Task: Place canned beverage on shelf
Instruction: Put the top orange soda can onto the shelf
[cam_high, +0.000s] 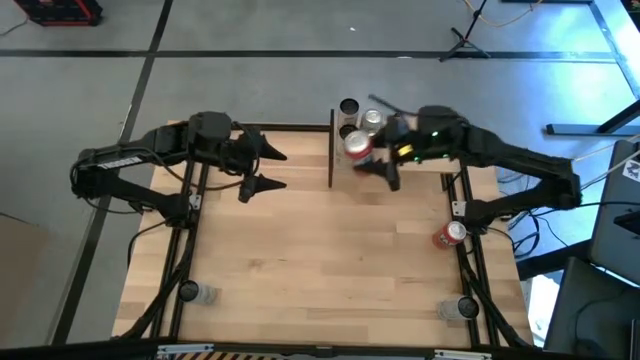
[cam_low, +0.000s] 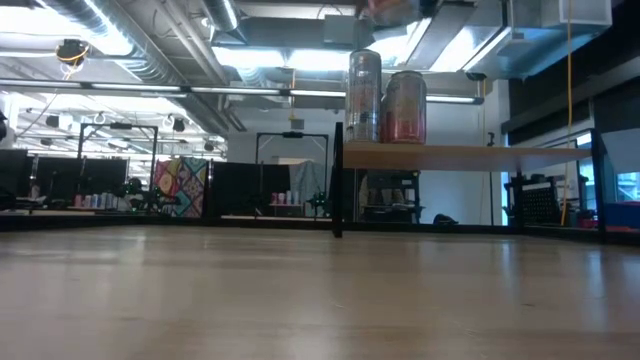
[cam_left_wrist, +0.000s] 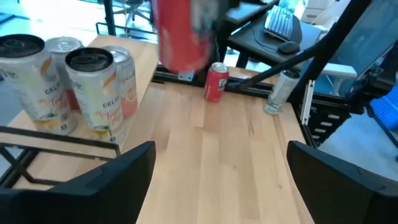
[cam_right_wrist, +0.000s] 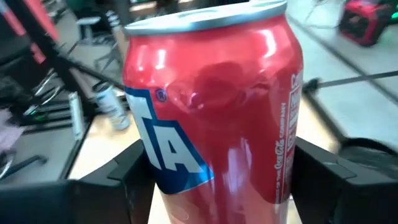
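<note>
While dented, red can (cam_right_wrist: 214, 118) between right fingers (cam_right_wrist: 134, 171)

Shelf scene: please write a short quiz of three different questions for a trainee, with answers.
1. True or false: the right gripper holds a red can.
2. Which gripper is open and empty? A) left B) right
3. Fill in: a second red can stands on the table near the ______ arm.

Key:
1. True; the jaws are closed on the can's sides, beside the shelf, where other cans already stand.
2. A; the left gripper hangs over the table, away from the shelf.
3. right
</note>
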